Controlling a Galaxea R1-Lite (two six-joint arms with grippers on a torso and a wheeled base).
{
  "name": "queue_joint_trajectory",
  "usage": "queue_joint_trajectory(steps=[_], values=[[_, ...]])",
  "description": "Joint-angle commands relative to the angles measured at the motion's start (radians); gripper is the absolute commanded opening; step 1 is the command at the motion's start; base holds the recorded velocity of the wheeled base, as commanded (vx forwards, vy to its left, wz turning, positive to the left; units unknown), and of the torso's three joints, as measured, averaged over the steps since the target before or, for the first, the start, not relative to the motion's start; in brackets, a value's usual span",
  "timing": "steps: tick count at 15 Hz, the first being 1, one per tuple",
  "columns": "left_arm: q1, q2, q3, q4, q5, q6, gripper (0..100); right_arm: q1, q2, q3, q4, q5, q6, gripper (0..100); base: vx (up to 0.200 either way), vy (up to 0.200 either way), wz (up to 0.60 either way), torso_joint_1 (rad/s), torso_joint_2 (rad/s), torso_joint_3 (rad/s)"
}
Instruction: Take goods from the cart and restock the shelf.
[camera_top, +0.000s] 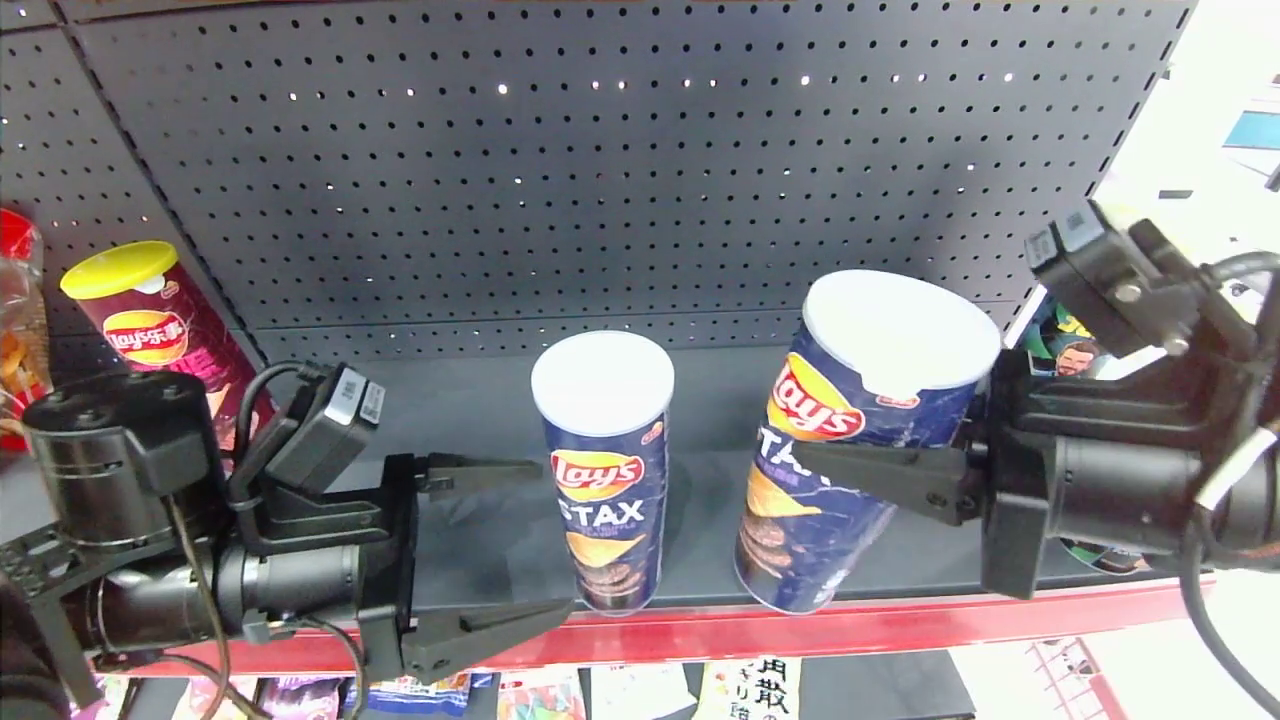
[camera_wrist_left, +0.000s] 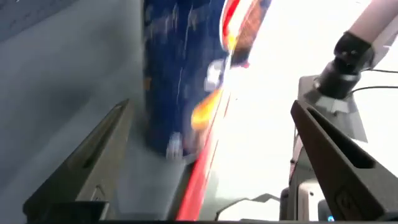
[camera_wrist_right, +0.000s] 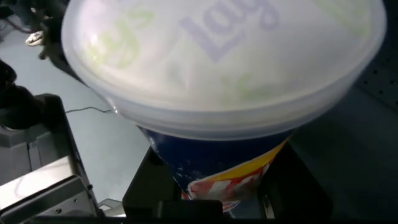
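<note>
Blue, white-lidded can (camera_top: 850, 440) sits clamped in the right end effector (camera_top: 862, 476), one finger crossing its front. The can is tilted, its top leaning toward the robot's right and its base at the shelf's (camera_top: 720, 628) red front edge; whether the base touches the shelf cannot be told. In the right wrist view its lid (camera_wrist_right: 224, 62) looms close. A second blue can (camera_top: 606, 480) stands upright on the shelf, just left of the first and apart from it. The left end effector (camera_top: 552, 535) is spread wide beside this can, not touching it, with one finger (camera_wrist_left: 93, 162) on each side in the left wrist view. A maroon can (camera_top: 150, 320) with a yellow lid stands at far left against the pegboard (camera_top: 600, 150).
</note>
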Motion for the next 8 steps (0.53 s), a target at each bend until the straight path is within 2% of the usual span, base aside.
queue_joint_trajectory(steps=[1, 3, 6, 8], values=[[0.036, -0.093, 0.082, -0.002, 0.020, 0.001, 100, -0.024, 0.088, -0.067, -0.001, -0.002, 0.000, 0, 0.000, 0.000, 0.00, 0.000, 0.00, 0.000], [0.037, -0.144, 0.127, 0.001, 0.059, -0.010, 100, -0.032, 0.129, -0.107, -0.001, -0.002, -0.002, 0, 0.000, 0.000, 0.00, 0.000, 0.00, 0.000], [0.037, -0.182, 0.130, 0.001, 0.076, -0.065, 100, -0.073, 0.201, -0.148, -0.006, -0.001, -0.046, 0, 0.000, 0.000, 0.00, 0.000, 0.00, 0.000], [0.036, -0.243, 0.180, 0.004, 0.099, -0.105, 100, -0.094, 0.287, -0.208, -0.072, 0.002, -0.062, 0, 0.000, 0.000, 0.00, 0.000, 0.00, 0.000]])
